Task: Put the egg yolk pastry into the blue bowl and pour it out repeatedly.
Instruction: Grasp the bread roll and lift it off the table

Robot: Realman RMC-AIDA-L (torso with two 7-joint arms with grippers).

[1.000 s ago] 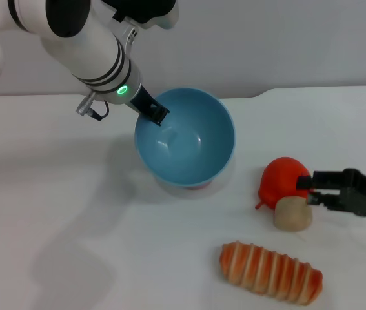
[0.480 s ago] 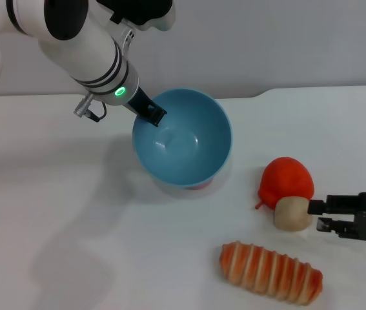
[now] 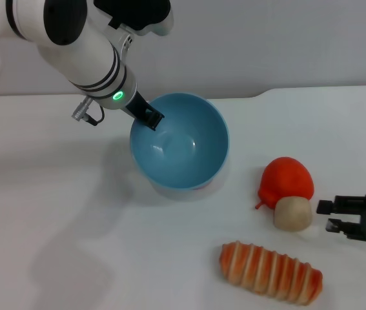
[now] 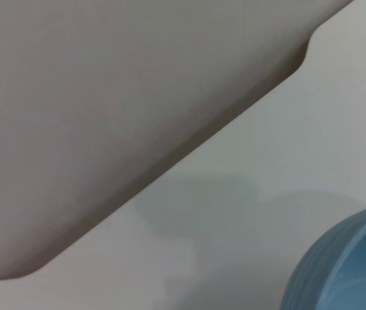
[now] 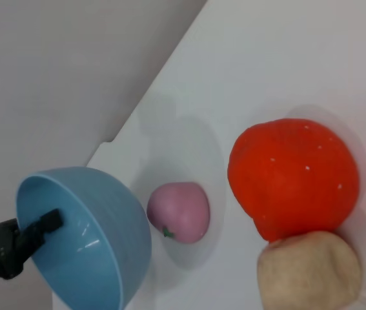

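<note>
Egg yolk pastry (image 3: 292, 214) is sitting on the worktop (image 3: 53, 213), pressed right up against the red fruit (image 3: 287, 181) and just above the striped bread loaf (image 3: 270, 272). Not in the blue bowl (image 3: 180, 141) yet, and nothing has hold of it.

Stuff I'd worry about: the pastry is wedged against the fruit, so a sideways grab could easily shove the fruit or roll the pastry off toward the loaf instead of catching it. It looks smooth and rounded too, so an off-centre pinch might squirt it out. Also the bowl is tipped up off the worktop, held by its rim only, so a drop onto that slanted glossy inside could bounce or slide straight out. There's a pink ball (image 5: 178, 211) tucked beside the bowl that it could bump when it comes down.

Pose-wise: the left gripper (image 3: 149, 117) reaches down from upper left, fingers pinching the bowl's far-left rim, one inside. The right gripper (image 3: 332, 216) sits low at the right edge, pointing at the pastry but just clear of it, fingers parted and empty.
</note>
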